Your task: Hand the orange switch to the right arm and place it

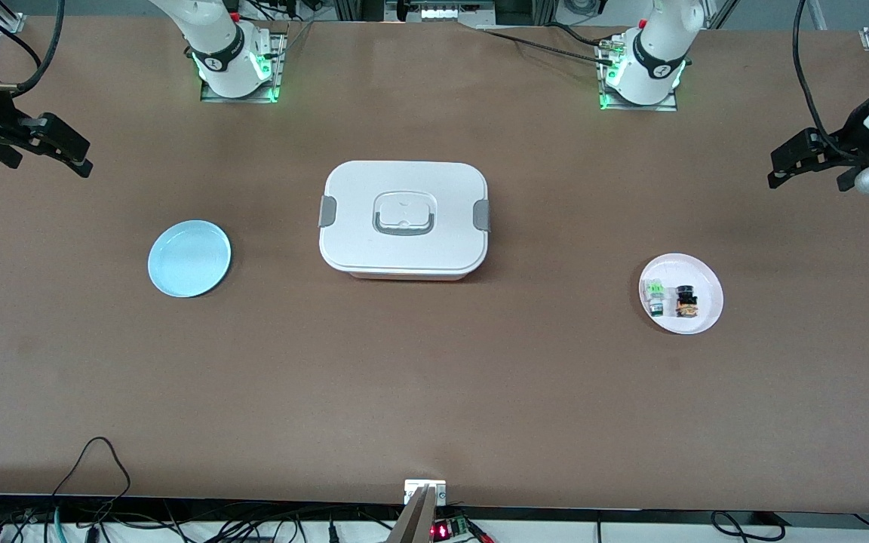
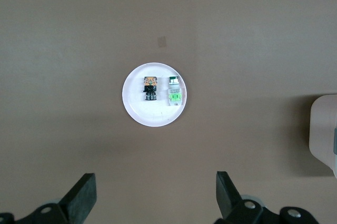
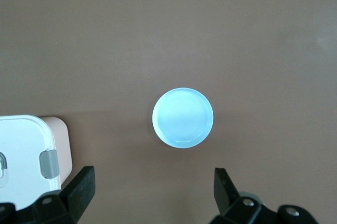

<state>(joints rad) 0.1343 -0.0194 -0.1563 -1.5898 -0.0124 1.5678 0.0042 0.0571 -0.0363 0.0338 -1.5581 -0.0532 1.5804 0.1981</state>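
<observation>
The orange switch (image 1: 686, 301), a tiny black block with an orange part, lies on a small white plate (image 1: 709, 280) toward the left arm's end of the table. A green-and-white component (image 1: 655, 296) lies beside it on the same plate. My left gripper (image 1: 775, 170) hangs open and empty high over that end of the table. Its wrist view looks down on the switch (image 2: 151, 89) and the plate (image 2: 132, 104) between the open left gripper (image 2: 155, 182). Over the right arm's end my right gripper (image 1: 84, 160) is open and empty too, the light blue plate (image 3: 182, 117) showing in the right wrist view past the open right gripper (image 3: 154, 175).
A white lidded box (image 1: 404, 219) with grey side clasps stands mid-table between the two plates. The light blue plate (image 1: 189, 258) lies toward the right arm's end. Cables run along the table's edge nearest the front camera.
</observation>
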